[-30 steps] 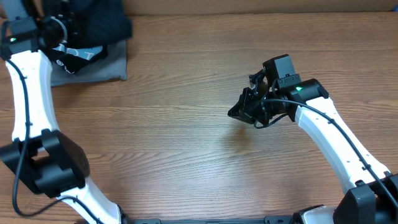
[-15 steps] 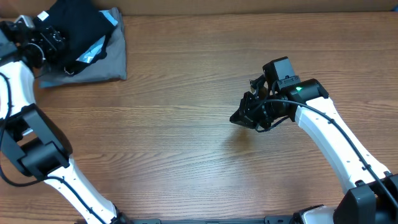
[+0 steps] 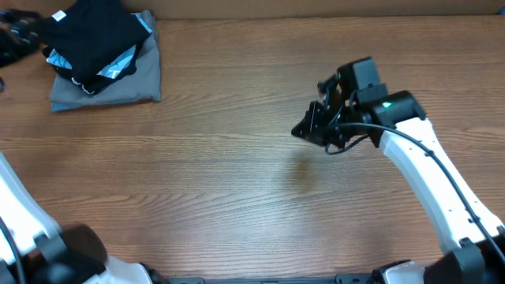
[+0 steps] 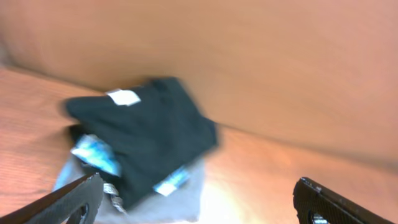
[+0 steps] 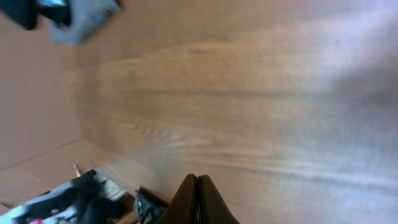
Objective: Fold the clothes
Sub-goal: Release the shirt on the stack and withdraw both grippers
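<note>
Folded into a soft, matte, roughly square packet with its white tag showing, the black shirt tops a pile at the desk's far left corner. The left tool, spread wide and empty, hangs just left of it, the nearer arm. The right tool, pressed together, hovers mid-desk, well apart.
</note>
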Tool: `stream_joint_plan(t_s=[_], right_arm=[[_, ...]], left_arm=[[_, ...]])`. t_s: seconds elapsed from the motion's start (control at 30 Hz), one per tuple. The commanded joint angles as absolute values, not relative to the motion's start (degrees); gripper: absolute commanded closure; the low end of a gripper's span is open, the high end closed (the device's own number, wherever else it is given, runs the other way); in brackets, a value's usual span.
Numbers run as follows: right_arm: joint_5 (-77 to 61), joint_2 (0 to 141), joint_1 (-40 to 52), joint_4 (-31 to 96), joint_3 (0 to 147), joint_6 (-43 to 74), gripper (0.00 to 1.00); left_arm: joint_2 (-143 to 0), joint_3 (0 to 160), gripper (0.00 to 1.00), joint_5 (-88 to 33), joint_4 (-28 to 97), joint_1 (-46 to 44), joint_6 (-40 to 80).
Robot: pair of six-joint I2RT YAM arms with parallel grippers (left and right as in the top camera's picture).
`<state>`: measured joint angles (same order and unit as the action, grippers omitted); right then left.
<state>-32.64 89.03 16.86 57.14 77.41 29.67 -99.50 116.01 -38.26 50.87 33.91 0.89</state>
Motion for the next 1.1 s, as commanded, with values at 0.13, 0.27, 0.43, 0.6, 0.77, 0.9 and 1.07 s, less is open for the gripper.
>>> stream_joint_plan(t_s=[0.13, 0.27, 0.43, 0.6, 0.77, 0.9, 1.07], right_arm=[[-25.08, 79.29, 16.75, 57.3, 89.21, 18.94, 0.88], [-22.74, 73.63, 16.75, 55.92, 91.9, 17.63, 0.7], [-22.55, 68.14, 16.75, 55.24, 91.96, 12.86, 0.35], [-22.55, 66.76, 16.75, 56.12, 91.96, 10.63, 0.0], [-22.55, 67.37, 16.75, 56.27, 91.94, 10.66, 0.0], [-22.57, 67.9, 16.75, 56.29, 91.94, 10.66, 0.0], [-22.52, 68.05, 16.75, 57.49, 91.94, 10.66, 0.0]], left_arm=[[-85.1, 116.55, 0.0, -38.68, 71.4, 22.17, -18.26], [-78.76, 116.53, 0.0, -34.35, 79.75, 14.35, -17.47], [-74.7, 116.53, 0.0, -26.57, 88.16, 6.74, -12.47], [-74.52, 116.42, 0.0, -17.58, 93.91, 4.84, -10.9], [-75.24, 116.42, 0.0, -17.41, 93.95, 4.84, -10.7], [-75.83, 116.42, 0.0, -17.41, 93.97, 4.84, -10.7], [-76.44, 116.42, 0.0, -17.41, 94.04, 4.84, -10.7]])
